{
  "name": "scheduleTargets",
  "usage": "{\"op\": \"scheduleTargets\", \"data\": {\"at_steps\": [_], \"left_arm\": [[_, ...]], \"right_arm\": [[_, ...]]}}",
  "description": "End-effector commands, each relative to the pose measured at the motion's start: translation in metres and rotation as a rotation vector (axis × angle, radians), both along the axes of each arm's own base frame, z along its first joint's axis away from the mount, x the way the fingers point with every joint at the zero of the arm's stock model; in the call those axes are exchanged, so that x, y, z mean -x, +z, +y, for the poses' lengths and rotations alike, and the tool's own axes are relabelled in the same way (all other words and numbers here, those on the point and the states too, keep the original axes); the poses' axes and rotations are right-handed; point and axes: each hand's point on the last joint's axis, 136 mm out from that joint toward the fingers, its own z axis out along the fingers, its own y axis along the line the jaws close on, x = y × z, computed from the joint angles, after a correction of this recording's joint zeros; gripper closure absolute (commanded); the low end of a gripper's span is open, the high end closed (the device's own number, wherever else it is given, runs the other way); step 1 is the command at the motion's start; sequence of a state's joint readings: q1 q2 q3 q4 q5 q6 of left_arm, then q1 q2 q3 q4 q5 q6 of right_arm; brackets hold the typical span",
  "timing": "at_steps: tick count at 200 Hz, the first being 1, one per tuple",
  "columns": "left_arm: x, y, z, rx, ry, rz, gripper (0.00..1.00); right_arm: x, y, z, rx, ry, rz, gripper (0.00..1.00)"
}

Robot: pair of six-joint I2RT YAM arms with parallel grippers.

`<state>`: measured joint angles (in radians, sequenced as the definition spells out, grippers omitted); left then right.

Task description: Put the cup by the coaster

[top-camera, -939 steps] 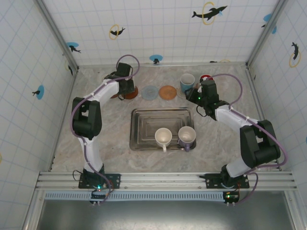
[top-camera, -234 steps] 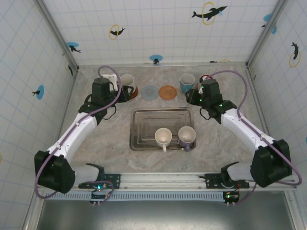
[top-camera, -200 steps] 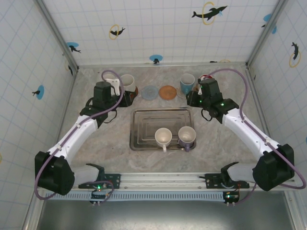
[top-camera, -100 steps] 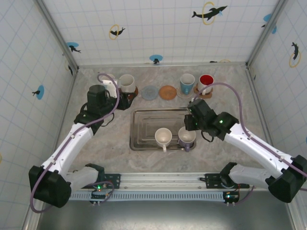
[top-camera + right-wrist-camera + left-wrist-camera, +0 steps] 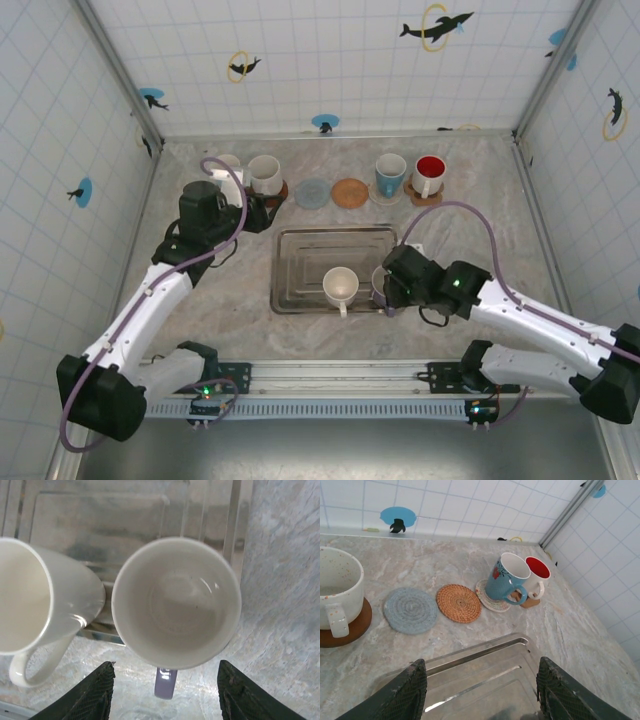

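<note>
Two end effectors are in view, both with fingers apart and nothing between them.

1. The right end effector (image 5: 170,695) hovers directly above the lavender cup (image 5: 176,602). One finger stands to each side of the rim line. We judge this spacing is set so that a straight descent brackets only part of the cup.
2. The lavender cup stands upright at the near right corner of the tray (image 5: 100,515), with its handle toward the near edge. It is not yet lifted.
3. The white cup (image 5: 30,595) stands just beside it on the left. We cannot tell whether the two touch. We treat that narrow gap as the main hazard for the left-side finger.
4. The left end effector (image 5: 482,690) hangs over the far left part of the tray, facing the coaster row. We judge it is parked there to stay clear of the right arm.
5. The grey coaster (image 5: 410,610) and the woven coaster (image 5: 458,602) lie bare on the desk (image 5: 480,230) beyond the tray. Either can serve as the target, since the neighbouring coasters already carry cups.
</note>
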<state>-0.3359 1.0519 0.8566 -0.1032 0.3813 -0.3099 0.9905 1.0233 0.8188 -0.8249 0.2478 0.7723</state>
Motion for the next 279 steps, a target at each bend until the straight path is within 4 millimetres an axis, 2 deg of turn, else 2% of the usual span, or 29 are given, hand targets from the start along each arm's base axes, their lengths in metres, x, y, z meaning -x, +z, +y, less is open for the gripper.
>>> {"op": "scheduleTargets", "data": {"at_steps": [1, 29, 82, 168, 197, 279], "left_arm": [[0.005, 0.005, 0.001, -0.006, -0.005, -0.03, 0.41], [0.007, 0.007, 0.002, -0.005, -0.002, -0.039, 0.41], [0.008, 0.007, 0.002, -0.004, -0.003, -0.039, 0.41], [0.007, 0.003, 0.002, -0.011, -0.002, -0.024, 0.4], [0.007, 0.002, 0.002, -0.014, -0.002, -0.022, 0.4], [0.002, -0.005, 0.0, -0.021, -0.006, 0.0, 0.4]], "right_arm": [[0.016, -0.013, -0.006, 0.0, -0.031, 0.061, 0.42], [0.027, -0.02, -0.004, -0.012, -0.022, 0.09, 0.42], [0.034, -0.038, -0.004, -0.022, -0.033, 0.125, 0.42], [0.024, -0.052, 0.01, 0.033, 0.016, 0.125, 0.43], [0.02, -0.058, 0.009, 0.062, 0.021, 0.136, 0.44], [0.009, -0.065, 0.009, 0.046, 0.004, 0.138, 0.59]]}}
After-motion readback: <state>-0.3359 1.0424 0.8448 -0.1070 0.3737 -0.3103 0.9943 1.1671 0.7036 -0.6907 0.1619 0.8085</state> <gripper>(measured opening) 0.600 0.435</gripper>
